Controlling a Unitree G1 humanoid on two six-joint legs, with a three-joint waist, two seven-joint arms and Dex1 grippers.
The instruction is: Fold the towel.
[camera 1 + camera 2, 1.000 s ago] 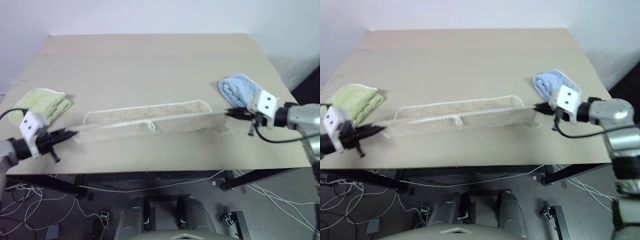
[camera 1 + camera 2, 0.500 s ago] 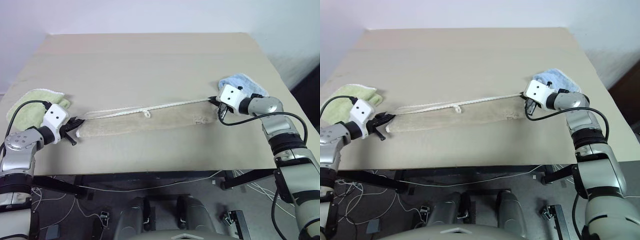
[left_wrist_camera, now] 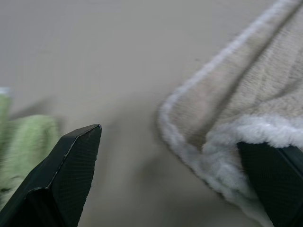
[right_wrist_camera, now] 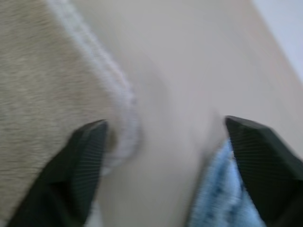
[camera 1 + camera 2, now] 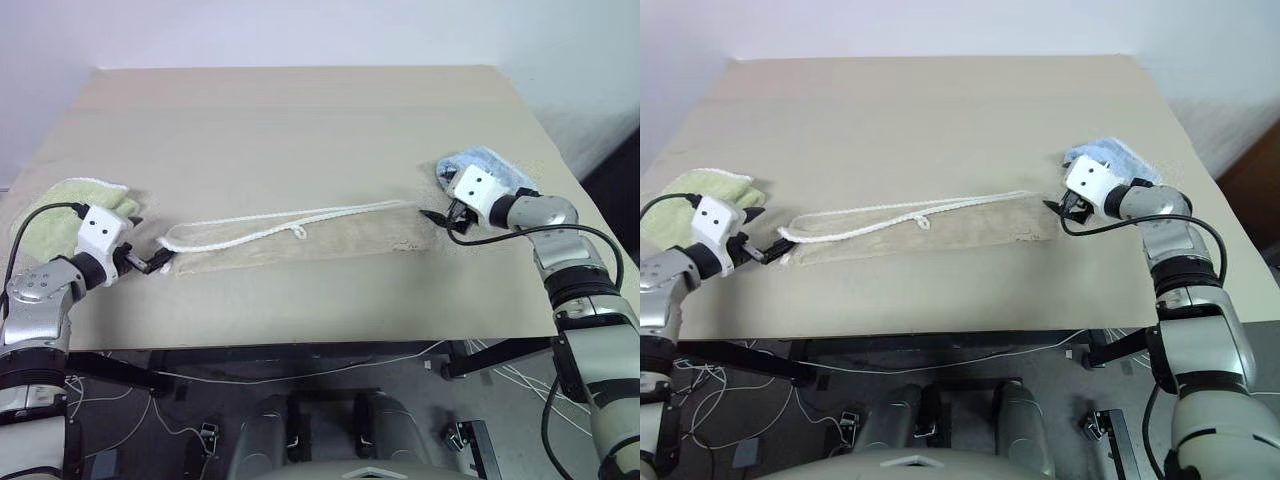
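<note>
The towel (image 5: 300, 245), a long beige strip with a white corded edge, lies flat across the table, doubled along its length. My left gripper (image 5: 150, 262) rests at its left end, open, with the towel's corner (image 3: 227, 113) lying by one finger (image 3: 274, 175). At the towel's right end my right gripper (image 5: 437, 215) is open too, and the towel's white border (image 4: 113, 94) lies between its fingers (image 4: 85, 161).
A folded green cloth (image 5: 70, 205) sits just behind my left gripper near the table's left edge. A folded blue cloth (image 5: 490, 165) lies behind my right gripper. The table's front edge (image 5: 300, 335) runs close below the towel.
Both grippers held the towel stretched above the table, carried it forward and down, then opened. The towel now lies loose on the table with its ends released.
</note>
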